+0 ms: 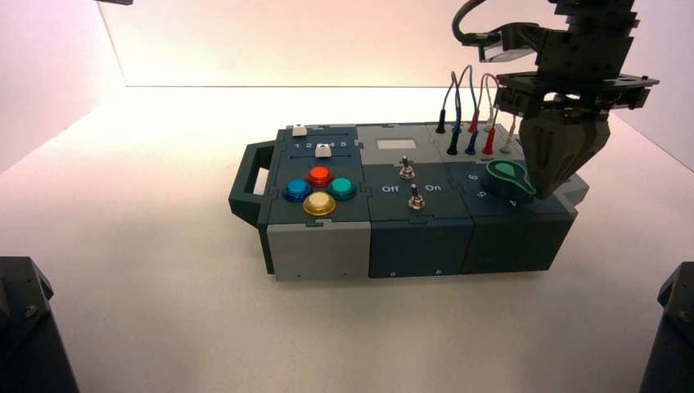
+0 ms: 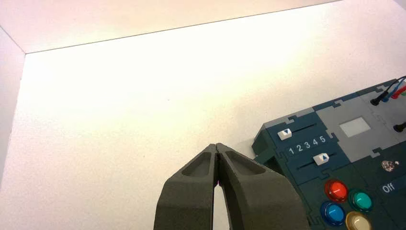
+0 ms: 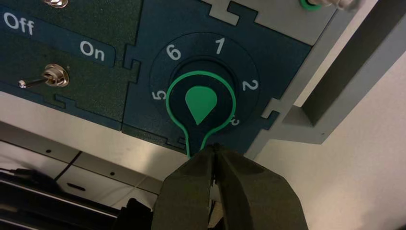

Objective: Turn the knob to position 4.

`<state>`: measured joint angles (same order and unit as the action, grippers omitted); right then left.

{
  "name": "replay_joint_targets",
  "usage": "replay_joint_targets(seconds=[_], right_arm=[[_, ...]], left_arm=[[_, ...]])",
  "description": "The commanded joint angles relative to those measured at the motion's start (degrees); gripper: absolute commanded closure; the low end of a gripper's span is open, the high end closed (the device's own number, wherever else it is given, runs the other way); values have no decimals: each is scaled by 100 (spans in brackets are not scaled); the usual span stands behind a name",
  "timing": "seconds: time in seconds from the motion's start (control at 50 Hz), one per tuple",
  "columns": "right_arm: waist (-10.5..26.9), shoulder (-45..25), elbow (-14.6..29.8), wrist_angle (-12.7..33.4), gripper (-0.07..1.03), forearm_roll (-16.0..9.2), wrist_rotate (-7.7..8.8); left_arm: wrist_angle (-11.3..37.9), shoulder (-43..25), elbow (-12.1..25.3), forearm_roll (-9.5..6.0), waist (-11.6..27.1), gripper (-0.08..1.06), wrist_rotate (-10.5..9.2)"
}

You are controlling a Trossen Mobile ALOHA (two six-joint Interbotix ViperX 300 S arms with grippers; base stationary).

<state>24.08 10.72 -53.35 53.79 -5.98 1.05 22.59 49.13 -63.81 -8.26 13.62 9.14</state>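
The teal-green knob point(image 3: 201, 103) sits on the right end of the box point(image 1: 319, 250), inside a dial ring printed 6, 1, 2, 5. Its long pointer runs between the 5 and a half-covered 3, and ends at the tips of my right gripper point(image 3: 214, 147). That gripper is shut and its tips hide the pointer's end. The wrist view does not show the 4; in the high view a 4 point(image 1: 513, 202) shows just in front of the knob point(image 1: 507, 174). There my right gripper point(image 1: 550, 190) hangs at the knob's right side. My left gripper point(image 2: 218, 145) is shut and empty, off the box's left end.
Two metal toggle switches point(image 1: 407, 168) stand mid-box by the Off/On lettering. Coloured push buttons point(image 1: 319, 188) and two white sliders point(image 2: 285, 133) lie at the left end. Plugged wires point(image 1: 472, 123) rise behind the knob. The box handle point(image 1: 245, 184) sticks out leftward.
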Motion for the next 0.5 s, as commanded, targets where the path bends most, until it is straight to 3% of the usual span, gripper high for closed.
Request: replay_joint_targets(seconds=[0.02,0.5], right_arm=[[79,105,53,-18,99,-62,18],[123,53,53,-9,99,-79,-9]], left_arm=[[-62,-18,141,9,26,101,9],[-62,-18,149,9,26,101,18]])
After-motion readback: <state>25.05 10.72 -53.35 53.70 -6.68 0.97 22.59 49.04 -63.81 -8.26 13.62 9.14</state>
